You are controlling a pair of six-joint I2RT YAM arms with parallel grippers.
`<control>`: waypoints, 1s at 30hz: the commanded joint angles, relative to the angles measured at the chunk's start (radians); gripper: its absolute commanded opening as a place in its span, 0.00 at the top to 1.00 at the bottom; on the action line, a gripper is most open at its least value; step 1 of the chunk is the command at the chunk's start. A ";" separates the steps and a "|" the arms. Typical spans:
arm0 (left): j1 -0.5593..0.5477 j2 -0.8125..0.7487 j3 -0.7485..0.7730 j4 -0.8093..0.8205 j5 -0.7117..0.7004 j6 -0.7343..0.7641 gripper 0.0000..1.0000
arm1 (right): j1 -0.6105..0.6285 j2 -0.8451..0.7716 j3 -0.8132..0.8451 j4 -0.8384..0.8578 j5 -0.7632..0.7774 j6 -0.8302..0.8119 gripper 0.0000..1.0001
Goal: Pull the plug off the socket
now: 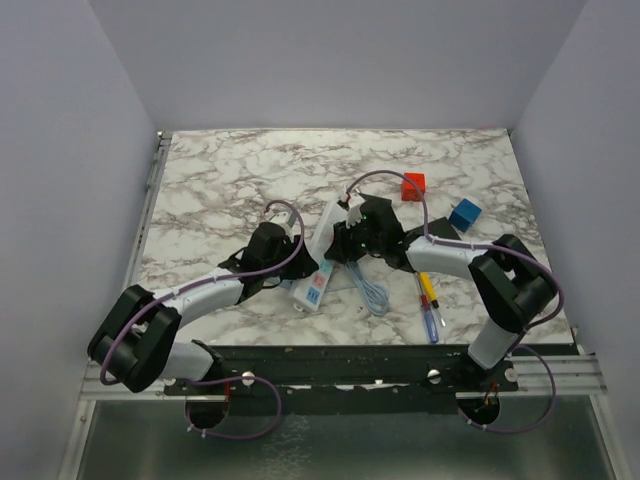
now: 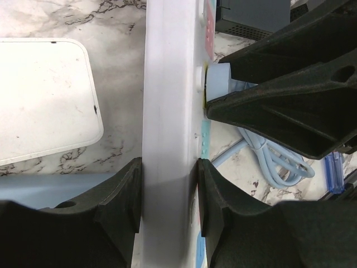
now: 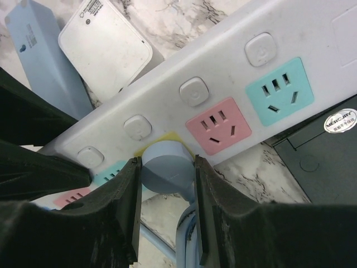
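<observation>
My left gripper (image 2: 167, 187) clamps the power strip (image 2: 167, 84) across its long edges, holding it down so it cannot follow. My right gripper (image 3: 165, 192) is squeezed on the plug (image 3: 164, 159), seated in the strip between my fingertips. Away from the strip's face looks open for a straight pull.
</observation>
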 commanded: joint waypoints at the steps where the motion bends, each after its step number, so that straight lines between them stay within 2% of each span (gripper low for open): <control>1: 0.008 0.053 -0.006 -0.147 -0.118 0.003 1.00 | 0.034 -0.092 -0.072 -0.034 0.145 0.049 1.00; 6: 0.007 0.065 0.002 -0.169 -0.157 0.003 1.00 | 0.097 -0.166 -0.087 -0.032 0.242 0.061 1.00; 19: 0.007 0.088 0.006 -0.181 -0.183 0.005 1.00 | 0.212 -0.188 -0.018 -0.107 0.372 0.027 1.00; 27: 0.008 0.087 -0.001 -0.187 -0.190 0.013 1.00 | 0.219 -0.199 0.027 -0.163 0.436 0.077 1.00; 30: 0.007 0.082 -0.010 -0.188 -0.186 0.021 1.00 | 0.184 -0.169 0.066 -0.215 0.404 0.082 1.00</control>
